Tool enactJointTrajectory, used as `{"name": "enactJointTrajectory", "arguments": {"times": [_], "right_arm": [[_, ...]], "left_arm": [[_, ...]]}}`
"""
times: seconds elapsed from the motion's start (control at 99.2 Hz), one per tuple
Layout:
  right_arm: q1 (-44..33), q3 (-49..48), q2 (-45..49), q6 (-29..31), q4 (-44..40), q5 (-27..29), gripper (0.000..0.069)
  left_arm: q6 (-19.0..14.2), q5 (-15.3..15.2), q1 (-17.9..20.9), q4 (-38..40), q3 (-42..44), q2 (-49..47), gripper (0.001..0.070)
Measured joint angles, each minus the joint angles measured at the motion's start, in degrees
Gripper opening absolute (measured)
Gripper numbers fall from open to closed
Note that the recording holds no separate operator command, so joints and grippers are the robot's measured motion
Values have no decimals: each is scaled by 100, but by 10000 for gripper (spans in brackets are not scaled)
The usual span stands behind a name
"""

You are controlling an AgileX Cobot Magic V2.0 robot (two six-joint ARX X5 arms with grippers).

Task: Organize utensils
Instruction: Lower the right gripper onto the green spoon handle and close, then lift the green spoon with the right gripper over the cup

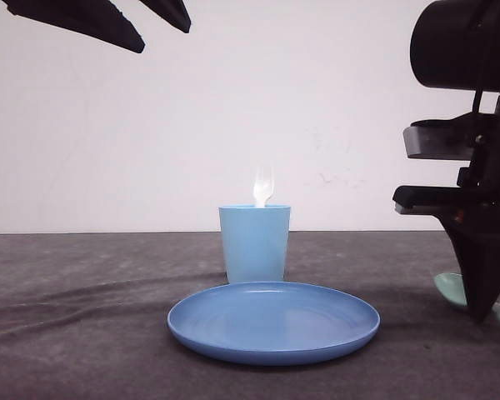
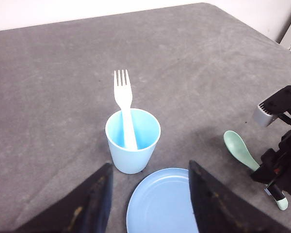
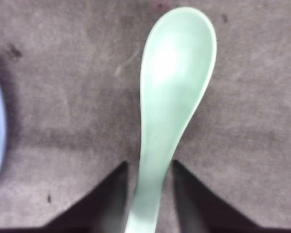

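Already low at the counter (image 1: 67,333), the right gripper (image 3: 148,194) straddles the mint spoon's (image 3: 169,111) handle lengthwise, jaws open, not yet clamped; the fork (image 2: 125,109) stands in the cup (image 2: 132,145).

A white fork (image 2: 124,108) stands tines-up in the light blue cup (image 2: 133,141). At the cup's five o'clock lies the blue plate (image 2: 157,206); at three o'clock, the mint spoon (image 2: 240,149) on the grey table (image 2: 48,97).
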Motion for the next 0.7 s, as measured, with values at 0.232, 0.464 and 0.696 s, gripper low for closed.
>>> {"name": "enactJointTrajectory", "arguments": {"times": [0.232,0.464,0.696], "right_arm": [[0,0,0,22,114,2,71],[0,0,0,17,129,90,64],[0,52,-199,-79,120,146,62]], "left_arm": [[-2,-2,-24,-118,0,0,294],[0,-2,-26,-133,0,0,294],[-2,-2,-31,-264,0,0,294]]}}
